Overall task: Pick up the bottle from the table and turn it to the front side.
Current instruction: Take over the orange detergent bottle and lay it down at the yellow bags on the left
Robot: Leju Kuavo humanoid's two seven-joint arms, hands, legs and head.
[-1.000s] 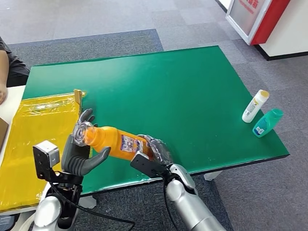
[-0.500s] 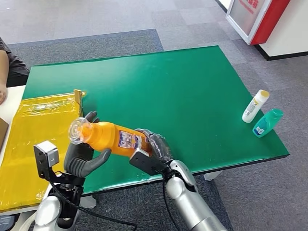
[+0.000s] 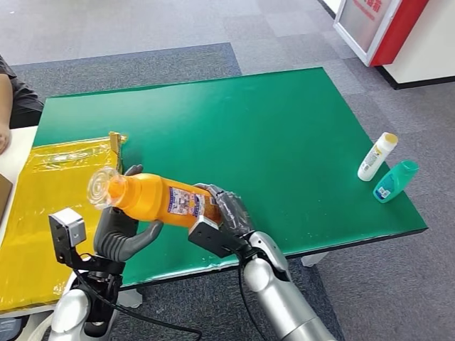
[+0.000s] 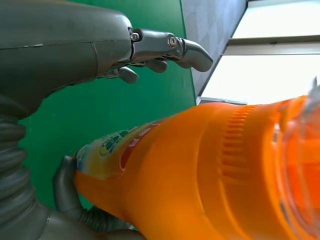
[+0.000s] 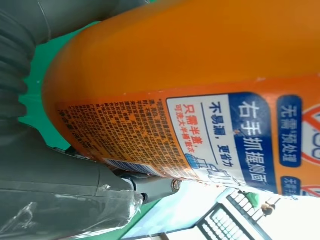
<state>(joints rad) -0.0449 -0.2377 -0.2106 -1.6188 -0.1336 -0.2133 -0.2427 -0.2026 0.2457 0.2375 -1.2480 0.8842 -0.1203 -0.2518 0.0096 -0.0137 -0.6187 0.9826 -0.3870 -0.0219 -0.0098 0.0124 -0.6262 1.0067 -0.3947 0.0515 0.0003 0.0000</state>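
Orange bottle is held off the table, lower left of centre in the head view, lying near horizontal with the clear cap end pointing to frame left and slightly raised. Label with blue and white panels is seen on the side turned to the camera; in the right wrist view the same label is read as printed text blocks on orange.

Base end of the bottle is gripped by the right hand, fingers wrapped around the body; a finger is pressed against the bottle just under the label edge. Clear plastic film is seen over part of that hand.

Left hand is positioned under the neck end, fingers spread and curled upward, nothing clasped. In the left wrist view the bottle is seen passing between the thumb and the upper fingers; the fingers are well apart from the bottle. Thumb contact with the bottle cannot be told.

Table is covered in green. A yellow sheet is laid at the left edge of the frame. At right, a white bottle with a yellow cap and a teal bottle are standing side by side. A person's arm is seen at the upper left edge.
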